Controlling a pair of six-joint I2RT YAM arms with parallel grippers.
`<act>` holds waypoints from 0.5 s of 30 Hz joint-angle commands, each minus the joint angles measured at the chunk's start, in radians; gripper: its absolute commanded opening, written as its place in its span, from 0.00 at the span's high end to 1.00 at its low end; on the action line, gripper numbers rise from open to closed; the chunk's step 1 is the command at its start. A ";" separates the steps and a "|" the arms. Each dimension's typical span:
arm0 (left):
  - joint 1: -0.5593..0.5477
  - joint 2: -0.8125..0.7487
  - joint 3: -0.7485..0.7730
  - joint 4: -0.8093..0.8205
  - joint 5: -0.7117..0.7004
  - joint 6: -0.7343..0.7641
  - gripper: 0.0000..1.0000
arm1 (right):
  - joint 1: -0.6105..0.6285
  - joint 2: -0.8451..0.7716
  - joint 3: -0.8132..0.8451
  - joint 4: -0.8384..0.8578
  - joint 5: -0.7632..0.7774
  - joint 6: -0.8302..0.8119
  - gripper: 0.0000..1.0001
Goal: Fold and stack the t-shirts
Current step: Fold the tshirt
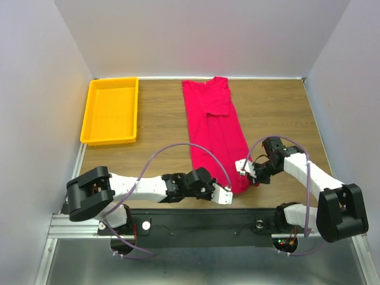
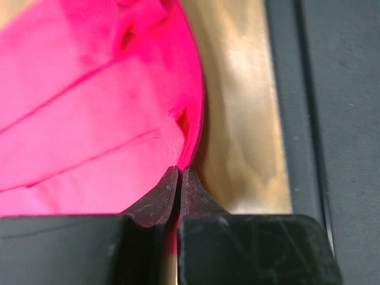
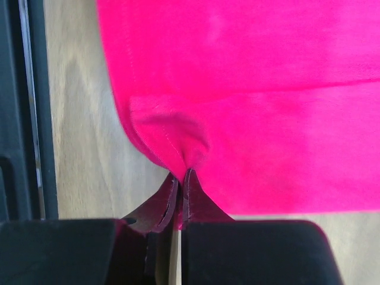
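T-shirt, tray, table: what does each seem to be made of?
The t-shirt looks like soft matte cloth: it creases and folds, and a stitched hem shows. The tray looks like moulded plastic, smooth and evenly yellow, with a raised rim. The table shows wood grain with a dull satin finish; whether it is solid wood or laminate cannot be told.

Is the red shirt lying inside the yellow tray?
No, the t-shirt lies stretched out on the wooden table, to the right of the yellow tray and apart from it.
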 commanded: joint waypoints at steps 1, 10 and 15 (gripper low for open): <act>0.052 -0.097 0.002 0.037 0.002 -0.015 1.00 | -0.004 -0.022 0.120 -0.036 -0.072 0.128 0.99; 0.247 -0.177 0.063 0.036 0.096 0.036 1.00 | -0.004 0.050 0.347 -0.070 -0.119 0.251 0.99; 0.356 -0.110 0.139 0.054 0.113 0.112 1.00 | -0.031 0.215 0.547 -0.041 -0.106 0.341 0.99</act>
